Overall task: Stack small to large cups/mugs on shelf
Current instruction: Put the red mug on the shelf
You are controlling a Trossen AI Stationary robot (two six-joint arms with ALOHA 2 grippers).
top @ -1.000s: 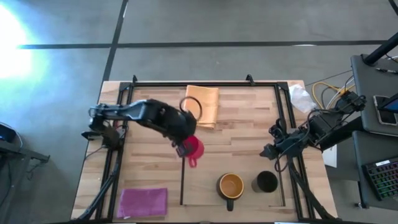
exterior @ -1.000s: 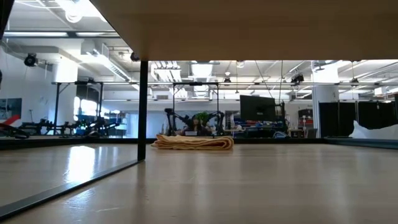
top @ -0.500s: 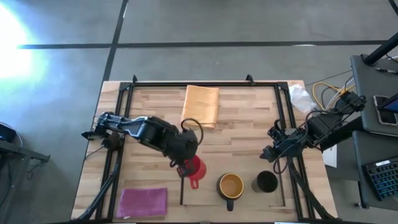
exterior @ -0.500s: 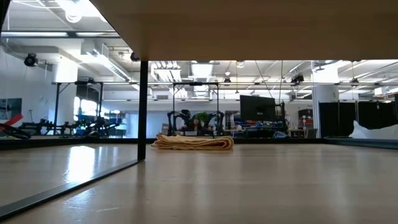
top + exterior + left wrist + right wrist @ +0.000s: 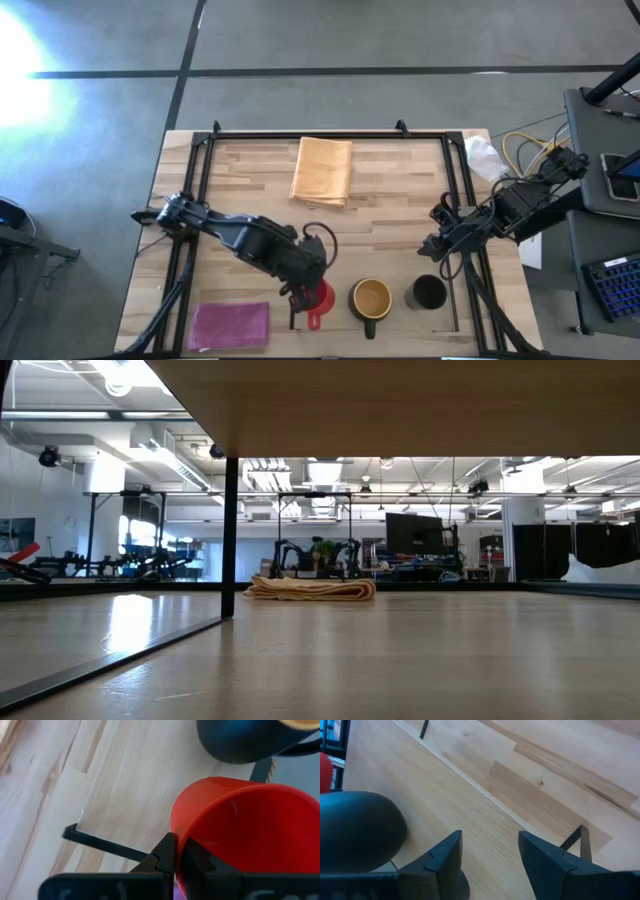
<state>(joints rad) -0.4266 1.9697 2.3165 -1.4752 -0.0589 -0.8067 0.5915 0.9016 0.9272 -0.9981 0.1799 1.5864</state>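
The left gripper is clamped on the rim of the pink-red mug, one finger outside the wall and the other inside, as the left wrist view shows; the mug sits at the left end of the shelf, the pale-wood rectangle edged by thin dark strips at the near side of the table, with its handle pointing toward the near edge; whether its base touches the wood I cannot tell; just to its right stands the dark brown mug with yellow inside, upright, handle toward the near edge; right of that, close by, stands the plain black mug, also upright; the three mugs form a row along the shelf; the right gripper waits at the right side of the table, just beyond the black mug, its fingers partly open and holding nothing; a folded orange cloth lies at the far middle of the table, well apart from the mugs; a magenta cloth lies at the near left corner, left of the shelf.
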